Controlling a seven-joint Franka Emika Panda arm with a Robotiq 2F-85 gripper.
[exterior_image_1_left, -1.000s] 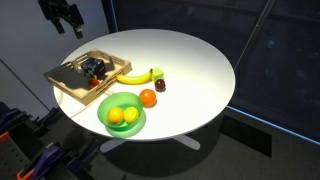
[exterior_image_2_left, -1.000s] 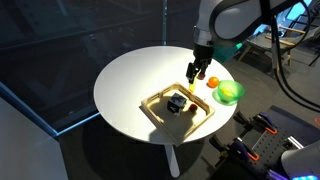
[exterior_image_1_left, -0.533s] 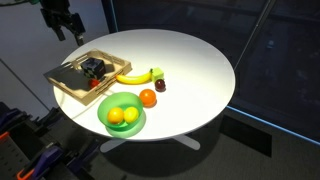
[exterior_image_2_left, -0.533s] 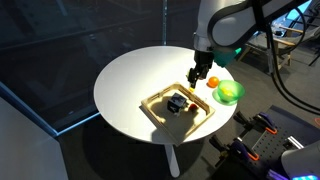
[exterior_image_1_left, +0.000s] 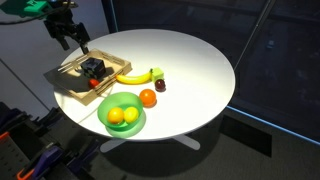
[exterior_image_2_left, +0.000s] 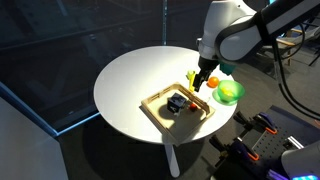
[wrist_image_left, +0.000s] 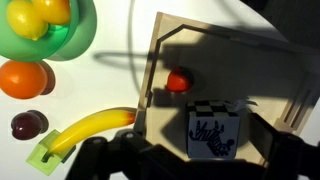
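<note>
- In an exterior view the round white table (exterior_image_1_left: 190, 60) carries the wooden tray (exterior_image_1_left: 63, 85) at its far-left part, w/ one corner close to the table edge. The right half of the table is bare, so there is much room.
- There the gripper (exterior_image_1_left: 75, 44) hangs above the far-left side of the tray w/o touching it. Its fingers look spread, w/ nothing btw. them.
- The cube (exterior_image_1_left: 93, 68), black w/ white marks, sits inside the tray. It is right of and lower than the gripper, apart from it. A small red thing (exterior_image_1_left: 97, 84) lies nearer than the cube, also in the tray.
- The banana (exterior_image_1_left: 135, 76) lies just right of the tray, w/ the orange (exterior_image_1_left: 148, 97) and the dark plum (exterior_image_1_left: 159, 86) beside it. The green bowl (exterior_image_1_left: 120, 98) w/ yellow fruit is by the near edge.
- In an exterior view the gripper (exterior_image_2_left: 201, 86) is over the right corner of the tray (exterior_image_2_left: 153, 113). The cube (exterior_image_2_left: 177, 102) is left of it and nearer, w/ a gap btw. them.
- The orange (exterior_image_2_left: 212, 81) is just right of the fingers. The green bowl (exterior_image_2_left: 232, 95) is further right, at the edge of the table (exterior_image_2_left: 125, 80). The left half is free.
- Wrist view: two dark fingers (wrist_image_left: 95, 155) enter from the bottom, wide apart and holding nothing, so the gripper (wrist_image_left: 190, 162) is released.
- The cube (wrist_image_left: 212, 132) stands in the tray (wrist_image_left: 250, 70) just ahead of the gap, slightly right of the middle and untouched. The red thing (wrist_image_left: 178, 80) is farther, near the left wall.
- Outside that wall are the banana (wrist_image_left: 90, 128), plum (wrist_image_left: 27, 125), orange (wrist_image_left: 22, 78) and bowl (wrist_image_left: 78, 42).
</note>
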